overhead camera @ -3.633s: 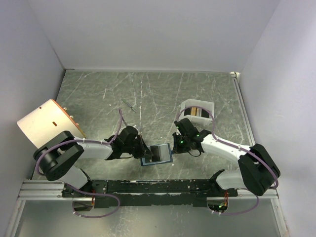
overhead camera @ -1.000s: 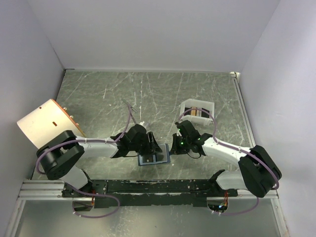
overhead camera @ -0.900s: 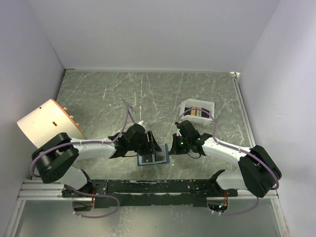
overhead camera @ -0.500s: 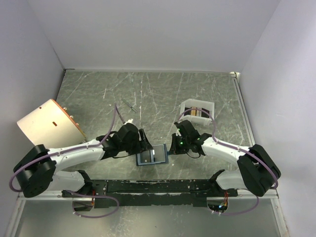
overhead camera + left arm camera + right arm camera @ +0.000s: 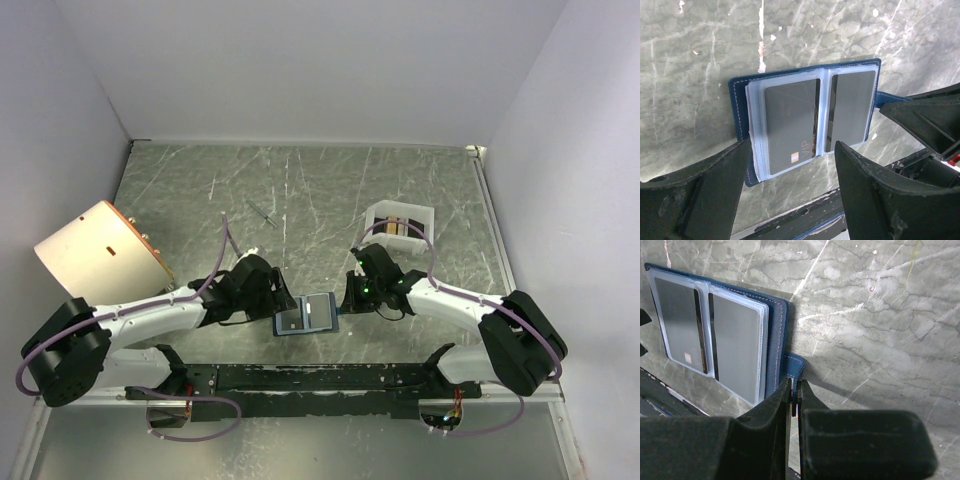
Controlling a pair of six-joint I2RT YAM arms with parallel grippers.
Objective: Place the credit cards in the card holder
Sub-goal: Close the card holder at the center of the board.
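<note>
The card holder (image 5: pixel 740 100) lies open on the table, dark blue with clear sleeves. A dark credit card (image 5: pixel 790 127) marked VIP sits in its left sleeve and a second dark card (image 5: pixel 850 110) in the right one. My left gripper (image 5: pixel 791 150) is open, its fingers (image 5: pixel 715 190) spread either side of the holder's near edge and not touching it. My right gripper (image 5: pixel 795 386) is shut on the holder's snap tab (image 5: pixel 796 365). In the top view the holder (image 5: pixel 305 315) lies between the left gripper (image 5: pixel 280 300) and the right gripper (image 5: pixel 350 293). More cards (image 5: pixel 397 226) stand in a white tray.
The white tray (image 5: pixel 420 215) sits behind the right arm. A pale drum-shaped object with a copper rim (image 5: pixel 95 250) leans at the left wall. A thin small item (image 5: pixel 263 213) lies further back. A black rail (image 5: pixel 320 378) runs along the near edge.
My left gripper has opened and pulled back to the left, away from the holder, leaving a card in the sleeve. The holder has slid slightly left. The right gripper keeps its grip.
</note>
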